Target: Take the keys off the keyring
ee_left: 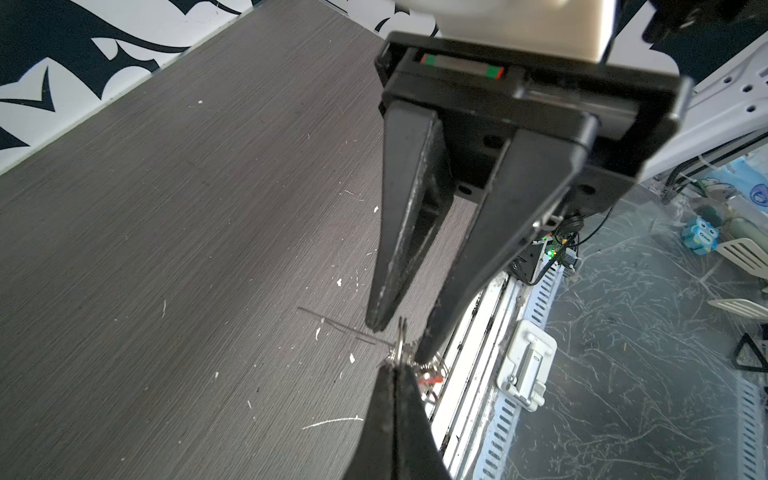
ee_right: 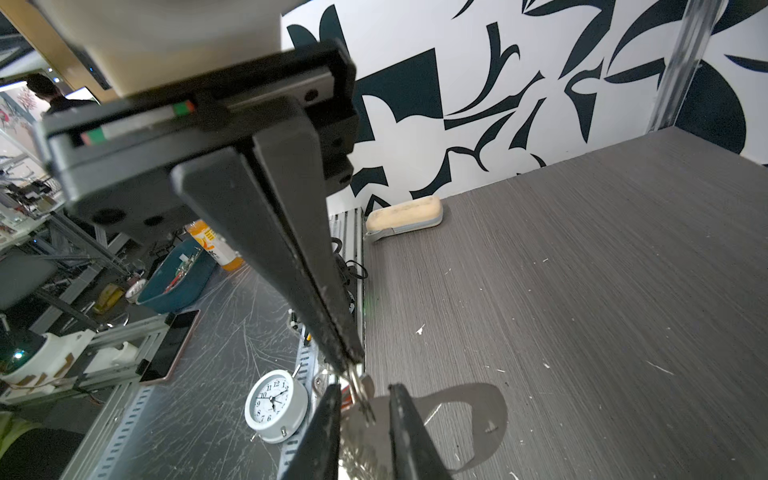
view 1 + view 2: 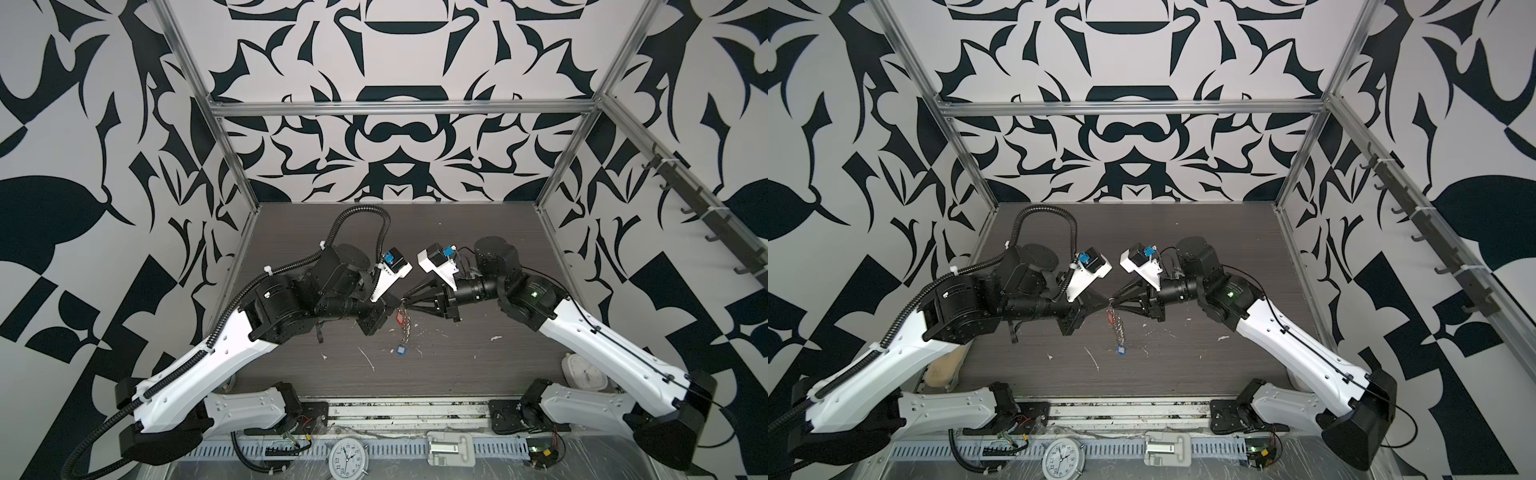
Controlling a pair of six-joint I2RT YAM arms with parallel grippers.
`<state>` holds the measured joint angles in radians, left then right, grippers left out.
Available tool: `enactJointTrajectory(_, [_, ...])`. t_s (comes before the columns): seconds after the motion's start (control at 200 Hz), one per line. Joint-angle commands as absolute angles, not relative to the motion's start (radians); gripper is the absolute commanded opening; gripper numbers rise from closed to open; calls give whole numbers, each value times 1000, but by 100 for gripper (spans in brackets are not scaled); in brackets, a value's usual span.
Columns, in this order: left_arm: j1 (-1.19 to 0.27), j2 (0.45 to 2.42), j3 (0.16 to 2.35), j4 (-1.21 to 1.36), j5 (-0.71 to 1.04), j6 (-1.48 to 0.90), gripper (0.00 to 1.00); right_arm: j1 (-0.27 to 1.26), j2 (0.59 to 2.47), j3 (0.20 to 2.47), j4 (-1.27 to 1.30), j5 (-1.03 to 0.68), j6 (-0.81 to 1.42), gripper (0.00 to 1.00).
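**Keyring held in the air over mid-tabletop, two tagged keys attached**

- Keyring [image 3: 408,326] [image 3: 1119,324]: metal ring with a silvery chain hanging from it. It hangs above the middle of the dark wood-grain tabletop [image 3: 478,249], midway between the left and right edges.
- Red-tagged key [image 3: 401,319] [image 3: 1110,318]: high on the bunch, just under the gripper tips.
- Blue-tagged key [image 3: 402,350] [image 3: 1121,350]: lowest point of the bunch. It hangs clear of the tabletop.
- Left gripper [image 3: 395,300] [image 1: 395,368] [image 2: 353,365]: fingers clenched tip to tip on a small ring [image 2: 360,386] at the top of the keyring, carrying the whole bunch.
- Right gripper [image 3: 405,302] [image 1: 400,341]: faces the left gripper tip to tip. Its fingers [image 1: 376,324] are parted and straddle the same ring with a gap on each side, so nothing is clamped.
- Beige oval board [image 3: 944,365] [image 2: 403,218]: at the front left corner of the tabletop, well apart from the keyring.
- White alarm clock [image 3: 348,457] [image 2: 274,409]: on the metal ledge in front of the tabletop's front edge.
- White flecks [image 3: 368,359]: scattered over the front half of the tabletop.
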<state>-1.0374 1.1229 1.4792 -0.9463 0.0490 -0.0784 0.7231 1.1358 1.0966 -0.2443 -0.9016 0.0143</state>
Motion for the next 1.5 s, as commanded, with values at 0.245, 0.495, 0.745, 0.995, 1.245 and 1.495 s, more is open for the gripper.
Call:
enactJointTrajectory(0.245, [-1043,1124,1499,-929,53,-84,0,721,1142,1135,-193,-953,37,15])
enactJointTrajectory(0.495, [-1043,1129,1494,-900,72,-98,0,721,1135,1103,-118,-962,73,0])
enactJointTrajectory(0.745, [-1042,1050,1433,-822,-79,-159,29,721,1084,1066,-84,-899,87,0])
enactJointTrajectory(0.995, [-1044,843,1171,-541,-205,-224,48,720,1039,1016,-5,-828,132,0])
enactJointTrajectory(1.245, [-1046,781,996,-320,-144,-218,54,721,1034,1021,-4,-800,141,0])
enactJointTrajectory(1.495, [-1047,791,963,-238,-43,-179,55,720,1025,1020,1,-794,152,0])
